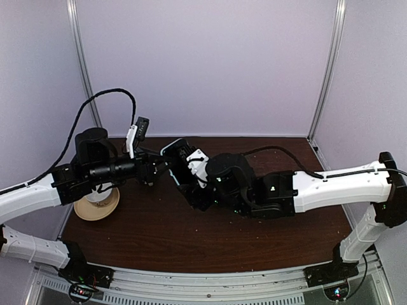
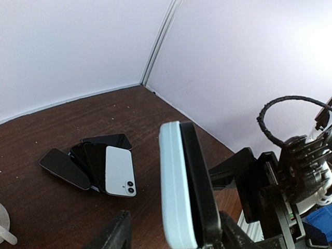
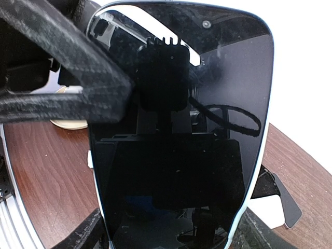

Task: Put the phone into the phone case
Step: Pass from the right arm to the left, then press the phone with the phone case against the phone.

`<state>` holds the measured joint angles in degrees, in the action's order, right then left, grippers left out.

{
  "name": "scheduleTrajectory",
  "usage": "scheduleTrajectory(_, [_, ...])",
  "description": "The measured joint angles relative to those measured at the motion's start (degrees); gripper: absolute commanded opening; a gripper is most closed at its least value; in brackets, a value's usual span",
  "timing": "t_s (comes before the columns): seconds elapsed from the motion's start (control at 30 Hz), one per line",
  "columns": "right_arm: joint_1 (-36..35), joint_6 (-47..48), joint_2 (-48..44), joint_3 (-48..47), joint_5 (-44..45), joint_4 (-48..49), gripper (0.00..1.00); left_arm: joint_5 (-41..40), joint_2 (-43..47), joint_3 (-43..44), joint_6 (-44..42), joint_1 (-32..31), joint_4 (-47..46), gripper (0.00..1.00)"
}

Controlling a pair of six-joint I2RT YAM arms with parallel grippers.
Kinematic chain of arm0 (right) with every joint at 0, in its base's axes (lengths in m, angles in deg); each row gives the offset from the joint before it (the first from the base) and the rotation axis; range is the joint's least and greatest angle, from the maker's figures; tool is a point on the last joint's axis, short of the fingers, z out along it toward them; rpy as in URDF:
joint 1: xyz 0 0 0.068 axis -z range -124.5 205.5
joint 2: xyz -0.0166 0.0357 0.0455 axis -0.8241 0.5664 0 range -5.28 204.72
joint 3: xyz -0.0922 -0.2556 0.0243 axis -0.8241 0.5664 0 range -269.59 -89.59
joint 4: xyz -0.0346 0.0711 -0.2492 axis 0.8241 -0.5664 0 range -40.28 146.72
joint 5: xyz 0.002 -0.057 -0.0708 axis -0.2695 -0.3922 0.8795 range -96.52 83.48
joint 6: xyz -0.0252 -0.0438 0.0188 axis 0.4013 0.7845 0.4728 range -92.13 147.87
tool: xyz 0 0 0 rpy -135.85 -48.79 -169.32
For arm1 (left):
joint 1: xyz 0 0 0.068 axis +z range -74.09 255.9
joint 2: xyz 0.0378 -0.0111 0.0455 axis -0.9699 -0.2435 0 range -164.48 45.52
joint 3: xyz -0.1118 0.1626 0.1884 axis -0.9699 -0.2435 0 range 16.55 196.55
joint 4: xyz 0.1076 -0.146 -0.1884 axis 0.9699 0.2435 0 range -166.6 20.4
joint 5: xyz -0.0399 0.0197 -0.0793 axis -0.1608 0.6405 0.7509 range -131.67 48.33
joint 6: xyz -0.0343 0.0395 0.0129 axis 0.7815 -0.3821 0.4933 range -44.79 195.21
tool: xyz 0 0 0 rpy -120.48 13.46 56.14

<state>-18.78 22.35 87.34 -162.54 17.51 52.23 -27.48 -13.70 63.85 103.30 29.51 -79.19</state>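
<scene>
**Phone held in the air by the right gripper, ready to be pressed into its case**

The phone (image 3: 181, 129) is in the air above the middle of the table (image 1: 191, 241), not resting on it, and both arms meet around it. The right gripper (image 3: 171, 236) is clamped on it across its width, with a finger on each long edge. This leaves the black screen and the back free. That looks like the point of the grip: it works as a vise while the other arm handles the flat faces.

The pale blue phone case (image 2: 174, 192) lies against the phone's back, and its rim shows around the screen in the right wrist view. Seen edge-on from the left wrist, the black body stands proud of the blue shell. I judge it laid in but not fully seated.

The left gripper (image 2: 174, 236) straddles the pair through their thickness with its jaws apart. 1 finger (image 2: 116, 233) stands clear of the case's back. The other is at the screen side, and I cannot tell whether it touches. The next move probably calls for pressing those 2 faces together.

A fan of spare phones (image 2: 93, 166) lies flat on the table toward a far corner, well apart from the work. A tan round thing (image 1: 96, 203) sits by the left edge.
</scene>
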Motion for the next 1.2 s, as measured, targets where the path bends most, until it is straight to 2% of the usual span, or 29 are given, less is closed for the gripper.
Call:
scheduleTrajectory(0.1, [0.00, 0.46, 0.00, 0.00, 0.02, 0.00, 0.25, 0.68, -0.68, 0.00, -0.09, -0.20, -0.50, 0.31])
scheduleTrajectory(0.33, [0.00, 1.31, 0.02, -0.09, 0.42, 0.26, 0.24, 3.61, -0.68, 0.04, 0.72, -0.92, -2.38, 0.00])
scheduleTrajectory(0.5, [-0.11, 1.70, 0.09, -0.33, 0.79, 0.76, 0.24, 4.37, -0.70, 0.07, 1.11, -1.01, -3.34, 0.00])
scheduleTrajectory(0.57, [-0.17, 1.77, 0.09, -0.35, 0.98, 0.74, 0.29, 4.55, -0.70, 0.07, 1.01, -1.01, -3.34, 0.00])
scheduleTrajectory(0.6, [-0.20, 1.86, 0.09, -0.35, 1.09, 0.74, 0.38, 4.66, -0.70, 0.07, 0.90, -1.01, -3.34, 0.00])
scheduleTrajectory(0.7, [-0.22, 2.32, 0.07, -0.35, 1.07, 0.74, 0.76, 4.79, -0.59, 0.07, -0.13, -1.01, -3.26, 0.00])
scheduleTrajectory(0.8, [-0.24, 2.86, -0.20, -0.26, 0.37, 0.68, 0.98, 5.01, -0.04, 0.15, -2.36, -1.03, -2.34, 0.00])
scheduleTrajectory(1.0, [0.04, 4.59, -8.15, 2.34, -6.84, -1.79, 0.99, 9.35, 1.09, 2.14, -11.82, -1.03, 7.76, 0.00])
scheduleTrajectory(1.2, [2.21, 7.15, -16.83, 2.80, -24.46, -5.05, 0.98, 19.93, 2.75, 2.75, -21.57, -1.29, 14.34, 0.00])
